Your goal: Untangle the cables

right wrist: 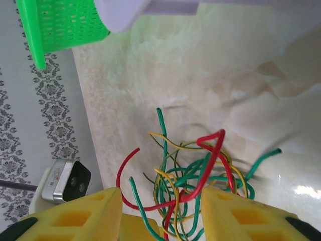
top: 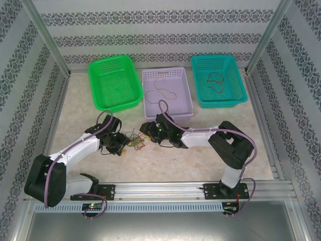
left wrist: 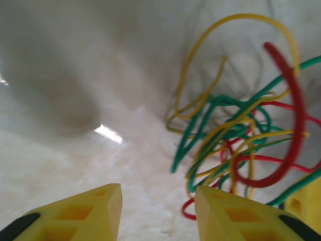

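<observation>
**Overhead view.** I see the cables [top: 135, 142] as a small knot of red, green and yellow strands. It lies on the pale table [top: 200, 155] near the front, between the two pincers. The left gripper [top: 122, 146] sits just left of the knot, and the right gripper [top: 146, 134] is just beside it on the right and a little farther back. Three baskets stand along the far edge: a green basket [top: 114, 83], a lavender basket [top: 167, 95] and a teal basket [top: 219, 80]. A tan strand [top: 161, 93] lies in the lavender one and a dark strand [top: 215, 83] in the teal one.

**Left wrist view.** The yellow fingers [left wrist: 80, 216] are spread, and the gap between them shows bare table. The knot rises ahead and to the right of that gap, with one red loop close to the right-hand finger.

**Right wrist view.** The yellow fingers [right wrist: 75, 218] also stand apart. Red, green and yellow strands run down into the space between them. The lower edge of this picture cuts the strands off, so I cannot tell whether any of them touches a pad.
</observation>
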`<state>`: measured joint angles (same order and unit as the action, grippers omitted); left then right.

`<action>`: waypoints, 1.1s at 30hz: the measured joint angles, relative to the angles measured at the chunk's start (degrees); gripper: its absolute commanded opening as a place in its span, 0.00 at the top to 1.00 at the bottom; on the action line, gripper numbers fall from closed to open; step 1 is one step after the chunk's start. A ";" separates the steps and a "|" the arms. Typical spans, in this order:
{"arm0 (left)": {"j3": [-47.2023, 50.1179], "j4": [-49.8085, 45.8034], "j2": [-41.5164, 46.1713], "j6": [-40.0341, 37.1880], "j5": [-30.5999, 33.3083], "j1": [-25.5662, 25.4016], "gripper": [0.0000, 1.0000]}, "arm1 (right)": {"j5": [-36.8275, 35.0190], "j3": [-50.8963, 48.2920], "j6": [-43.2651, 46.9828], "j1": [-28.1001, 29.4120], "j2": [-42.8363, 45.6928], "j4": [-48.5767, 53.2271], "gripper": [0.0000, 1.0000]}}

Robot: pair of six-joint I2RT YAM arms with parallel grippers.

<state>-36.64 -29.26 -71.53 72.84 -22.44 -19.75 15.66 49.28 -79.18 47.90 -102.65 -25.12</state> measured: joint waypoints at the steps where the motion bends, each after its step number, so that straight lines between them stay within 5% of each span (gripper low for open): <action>1: 0.13 1.31 -0.46 0.35 -0.24 0.00 0.59 | 0.02 0.79 -0.17 0.00 -0.76 0.26 0.63; 9: 0.81 8.31 -5.18 1.36 -1.03 -0.02 0.69 | 0.22 2.93 -1.07 0.42 -5.40 2.45 0.70; 13: 0.81 9.70 -6.71 0.96 -0.87 -0.02 0.84 | 0.15 4.13 -1.53 0.63 -6.14 3.98 0.97; 15: 0.81 10.19 -7.50 0.15 -0.22 -0.07 1.00 | -0.11 4.94 -1.29 0.74 -6.14 4.13 1.00; 24: -3.65 1.01 -4.50 -6.73 11.21 0.00 1.00 | -5.22 0.09 2.56 -0.33 8.39 14.10 1.00; 33: -5.88 -6.16 -3.52 -10.91 17.00 0.92 1.00 | -8.79 -9.29 7.78 -9.22 27.12 24.81 1.00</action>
<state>-42.52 -35.42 -75.05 61.93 -5.43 -18.83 6.87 39.99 -71.40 38.68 -75.53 -0.32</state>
